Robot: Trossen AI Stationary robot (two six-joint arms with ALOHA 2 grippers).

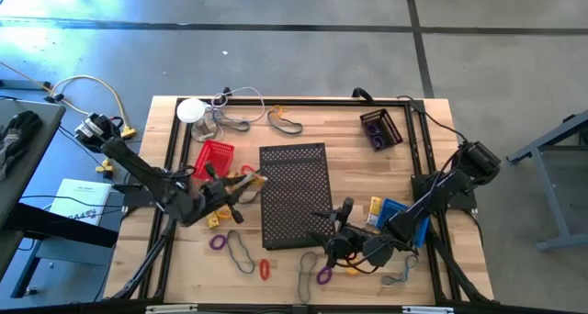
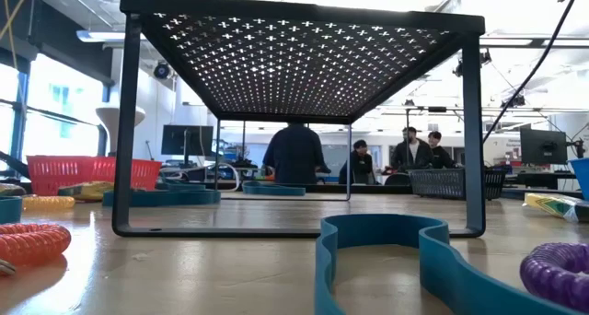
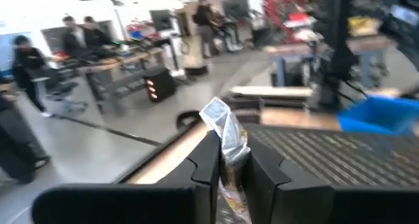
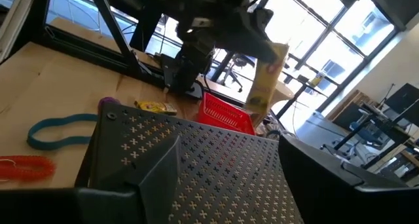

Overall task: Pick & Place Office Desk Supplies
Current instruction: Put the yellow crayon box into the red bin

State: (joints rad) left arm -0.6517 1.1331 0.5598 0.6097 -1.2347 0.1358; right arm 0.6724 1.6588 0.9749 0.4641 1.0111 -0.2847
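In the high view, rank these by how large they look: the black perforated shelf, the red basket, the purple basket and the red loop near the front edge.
1. Black perforated shelf, clearly the largest.
2. Red basket and purple basket look about alike; the left arm partly covers the red one, so I won't rank them.
3. Red loop, smallest.

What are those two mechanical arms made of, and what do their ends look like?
Both arms are dark, nearly black, built from jointed blocky segments with thin black cables running along them. The left arm and the right arm each rise from a black frame at the table's edge. Each ends in a pincer: the left pincer and the right pincer have two flat, angular dark fingers.
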